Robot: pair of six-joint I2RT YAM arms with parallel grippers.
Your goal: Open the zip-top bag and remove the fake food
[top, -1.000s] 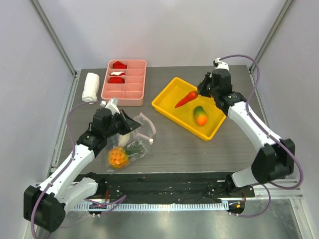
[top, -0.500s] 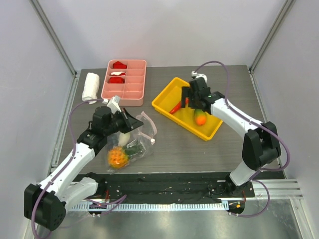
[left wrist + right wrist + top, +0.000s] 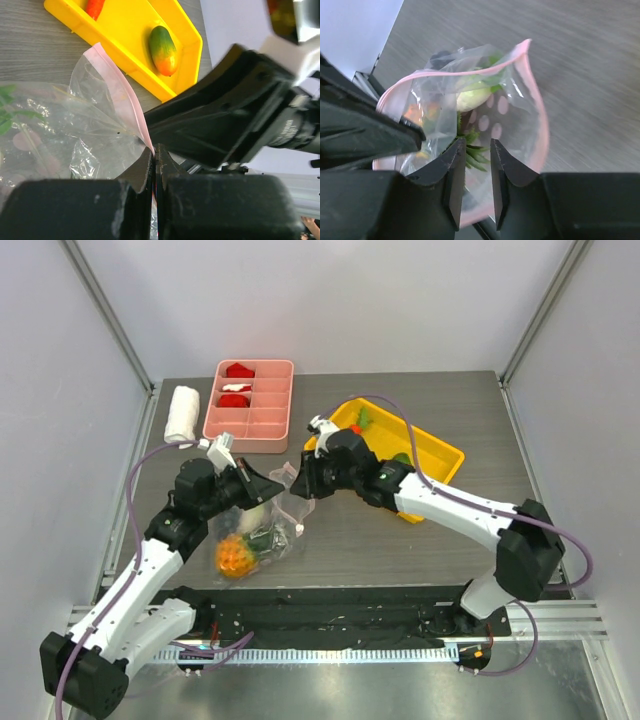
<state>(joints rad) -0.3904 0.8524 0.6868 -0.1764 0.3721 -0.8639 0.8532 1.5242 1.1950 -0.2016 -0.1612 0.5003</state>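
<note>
The clear zip-top bag (image 3: 284, 512) lies left of centre with its pink-edged mouth (image 3: 538, 102) held open. My left gripper (image 3: 266, 483) is shut on the pink zip strip (image 3: 131, 106). My right gripper (image 3: 477, 150) is open and empty at the bag's mouth, also seen from above (image 3: 300, 487). Inside the bag are the white radish (image 3: 472, 98) and the pineapple's green top (image 3: 474, 150). The orange pineapple (image 3: 235, 557) shows at the bag's near end. The carrot (image 3: 94, 7) and the mango (image 3: 163, 49) lie in the yellow tray (image 3: 445, 456).
A pink divided tray (image 3: 250, 430) with red-and-white pieces stands at the back left, and a rolled white towel (image 3: 182, 415) lies beside it. My right arm (image 3: 440, 502) stretches across the table's middle in front of the yellow tray.
My right gripper let the carrot go into the yellow tray, then swung left to the bag's mouth. The left gripper kept its hold on the zip strip.
</note>
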